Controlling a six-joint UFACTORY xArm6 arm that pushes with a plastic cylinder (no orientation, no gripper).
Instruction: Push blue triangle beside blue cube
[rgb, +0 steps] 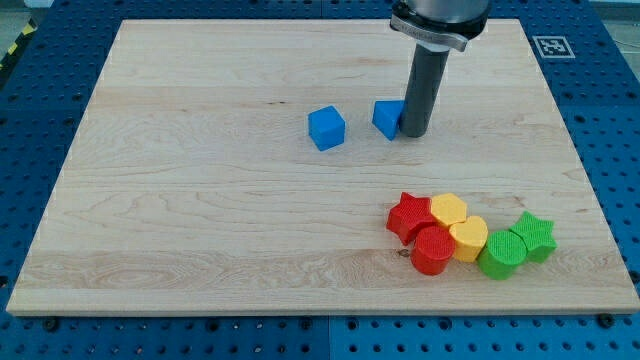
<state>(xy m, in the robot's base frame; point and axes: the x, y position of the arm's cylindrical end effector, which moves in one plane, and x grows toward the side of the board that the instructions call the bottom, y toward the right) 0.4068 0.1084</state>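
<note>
The blue cube (326, 128) sits on the wooden board a little above the middle. The blue triangle (387, 118) lies to its right, a small gap apart from it. My tip (413, 133) rests against the triangle's right side, and the dark rod hides part of that block's right edge. The rod rises to the view's top.
A cluster of blocks lies at the lower right: a red star (408, 215), a red cylinder (432, 250), two yellow blocks (448, 210) (468, 238), a green cylinder (500, 254) and a green star (534, 234). The wooden board (200, 220) lies on a blue perforated table.
</note>
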